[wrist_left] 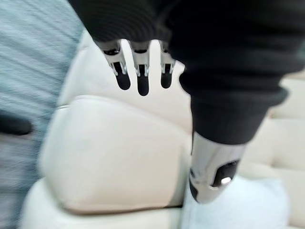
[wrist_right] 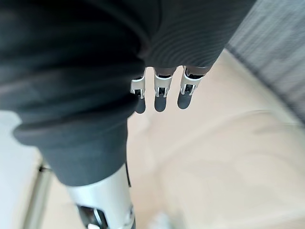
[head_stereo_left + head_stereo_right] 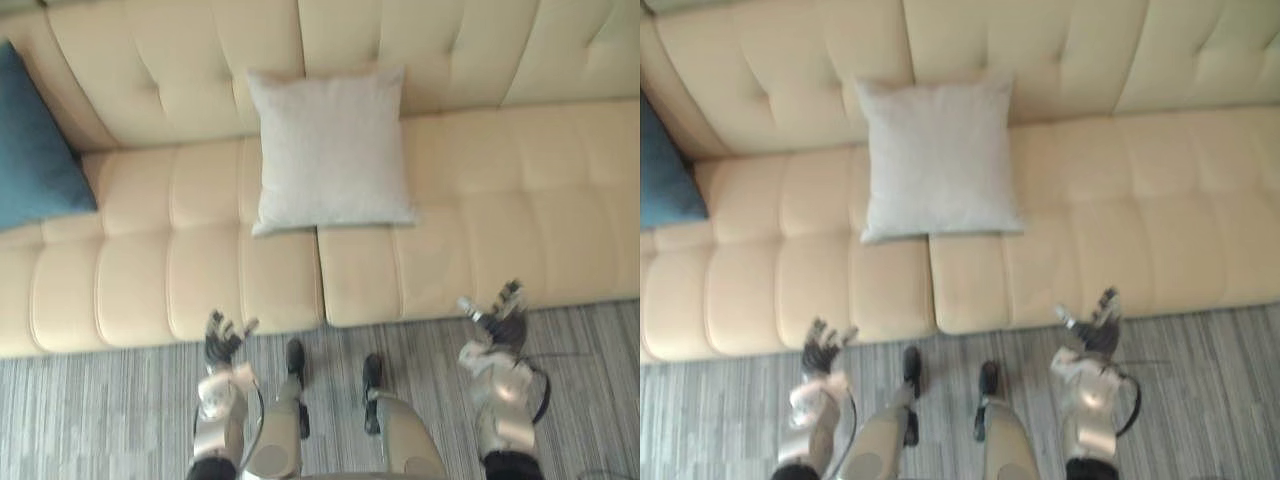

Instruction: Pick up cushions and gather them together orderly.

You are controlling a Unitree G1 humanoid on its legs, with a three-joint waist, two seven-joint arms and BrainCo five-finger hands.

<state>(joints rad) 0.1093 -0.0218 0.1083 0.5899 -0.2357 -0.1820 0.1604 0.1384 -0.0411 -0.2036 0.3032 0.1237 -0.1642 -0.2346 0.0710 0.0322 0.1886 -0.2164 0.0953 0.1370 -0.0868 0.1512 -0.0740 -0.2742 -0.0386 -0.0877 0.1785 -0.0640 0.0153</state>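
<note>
A light grey square cushion point(image 3: 330, 148) leans against the cream sofa's backrest near the middle, its lower edge on the seat. A dark teal cushion point(image 3: 35, 150) rests at the sofa's left end. My left hand point(image 3: 224, 340) hovers over the floor just before the sofa's front edge, fingers straight and empty. My right hand point(image 3: 500, 312) is raised at the front edge of the right seat, also open and empty. In the left wrist view the fingers point(image 1: 142, 76) point over the seat, and the grey cushion point(image 1: 248, 205) shows beyond the thumb.
The cream tufted sofa point(image 3: 520, 210) spans the whole width, with bare seat to the right of the grey cushion. A grey striped carpet point(image 3: 90, 420) covers the floor in front of it.
</note>
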